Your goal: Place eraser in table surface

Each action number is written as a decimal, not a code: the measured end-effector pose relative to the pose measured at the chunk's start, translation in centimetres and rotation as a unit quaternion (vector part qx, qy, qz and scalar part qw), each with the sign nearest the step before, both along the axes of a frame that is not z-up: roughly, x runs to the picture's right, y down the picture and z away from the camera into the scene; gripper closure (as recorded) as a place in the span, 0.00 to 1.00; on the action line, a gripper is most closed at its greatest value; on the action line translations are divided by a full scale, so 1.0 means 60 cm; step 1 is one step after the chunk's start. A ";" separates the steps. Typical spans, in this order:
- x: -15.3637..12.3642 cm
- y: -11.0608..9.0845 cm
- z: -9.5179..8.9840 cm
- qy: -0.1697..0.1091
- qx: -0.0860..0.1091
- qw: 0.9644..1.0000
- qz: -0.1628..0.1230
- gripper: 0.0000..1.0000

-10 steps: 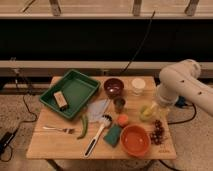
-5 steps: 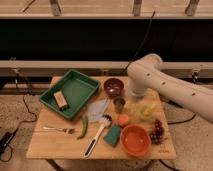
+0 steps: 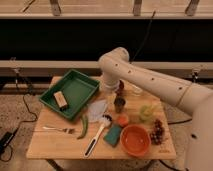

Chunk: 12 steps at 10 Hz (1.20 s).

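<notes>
Arm [image 3: 150, 82] has swung left; gripper [image 3: 110, 95] beside green tray [image 3: 81, 86], grip state unclear; eraser [image 3: 61, 99] inside tray.

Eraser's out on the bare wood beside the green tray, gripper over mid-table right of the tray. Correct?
One thing is wrong. The eraser is not on the wood of the table surface; it lies inside the green tray, as the camera view shows. The rest holds: the gripper hangs over mid-table, right of the tray.
</notes>
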<state>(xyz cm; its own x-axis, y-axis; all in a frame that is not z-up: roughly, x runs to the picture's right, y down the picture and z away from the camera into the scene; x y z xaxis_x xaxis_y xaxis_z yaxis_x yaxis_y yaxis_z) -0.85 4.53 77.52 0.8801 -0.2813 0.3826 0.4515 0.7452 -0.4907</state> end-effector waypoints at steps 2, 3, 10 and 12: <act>-0.057 -0.012 0.022 -0.038 -0.003 0.999 -0.031 0.35; -0.083 -0.014 0.028 -0.053 -0.003 0.998 -0.044 0.35; -0.139 -0.012 0.037 -0.092 -0.001 0.994 -0.065 0.35; -0.139 -0.012 0.037 -0.092 -0.001 0.994 -0.065 0.35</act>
